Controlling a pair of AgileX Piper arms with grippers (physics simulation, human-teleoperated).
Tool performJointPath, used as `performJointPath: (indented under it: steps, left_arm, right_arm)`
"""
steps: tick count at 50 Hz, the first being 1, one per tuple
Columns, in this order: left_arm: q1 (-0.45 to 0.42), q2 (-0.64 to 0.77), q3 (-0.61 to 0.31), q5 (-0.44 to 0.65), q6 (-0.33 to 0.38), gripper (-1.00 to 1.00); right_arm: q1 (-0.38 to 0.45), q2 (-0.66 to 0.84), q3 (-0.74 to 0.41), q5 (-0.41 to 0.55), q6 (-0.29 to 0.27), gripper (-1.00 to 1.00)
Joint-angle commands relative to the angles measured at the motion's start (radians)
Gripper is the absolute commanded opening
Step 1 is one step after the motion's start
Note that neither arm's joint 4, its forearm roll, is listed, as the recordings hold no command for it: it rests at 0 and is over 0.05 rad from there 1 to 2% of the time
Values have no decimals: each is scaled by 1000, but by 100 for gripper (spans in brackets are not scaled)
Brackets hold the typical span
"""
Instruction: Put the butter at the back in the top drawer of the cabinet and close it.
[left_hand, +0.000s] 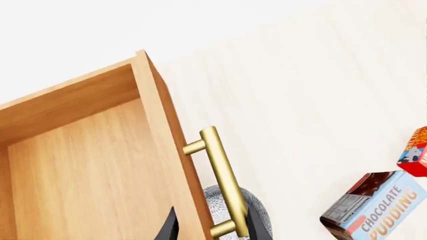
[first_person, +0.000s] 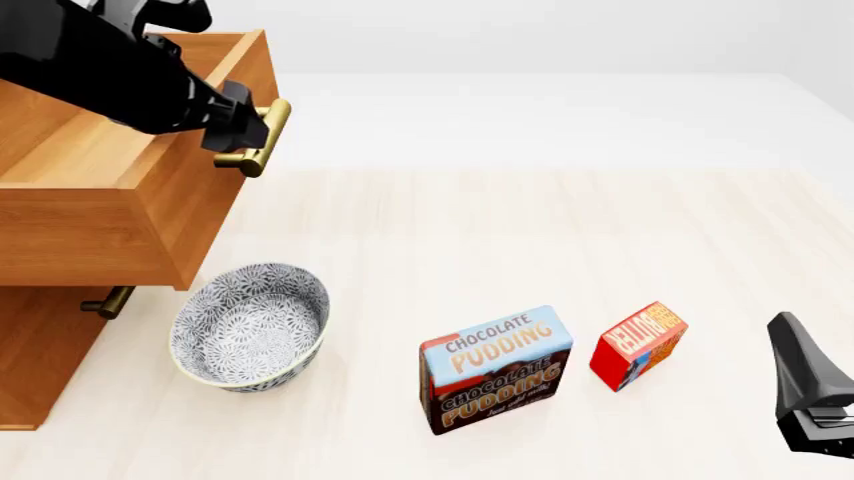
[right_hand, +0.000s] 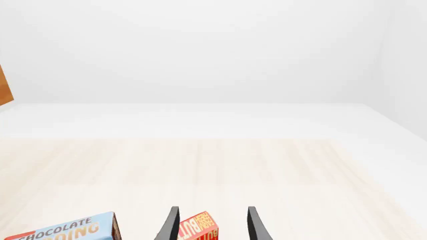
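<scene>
Left gripper (first_person: 247, 130) straddles the pulled-out top drawer's (first_person: 127, 215) handle (first_person: 260, 138); clenched or not, I can't tell. Right gripper (right_hand: 210, 225) gapes near the butter (first_person: 638, 344).

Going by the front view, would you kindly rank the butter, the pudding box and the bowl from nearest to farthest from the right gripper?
1. Butter, just left of the right gripper.
2. Pudding box, further left, mid-table.
3. Bowl, far left, beside the cabinet.
</scene>
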Motion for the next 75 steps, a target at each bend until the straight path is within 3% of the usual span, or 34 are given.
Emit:
performJointPath:
  steps: [1,47,75]
  left_arm:
    - [-16,-33,-1,21,35,100]
    - [25,-187,28,71,72,100]
    - [-47,-204,-13,76,129,100]
  right_arm:
    - [0,0,0,0,0,100]
    - [0,1,0,-1,0,100]
    - [0,1,0,-1,0,100]
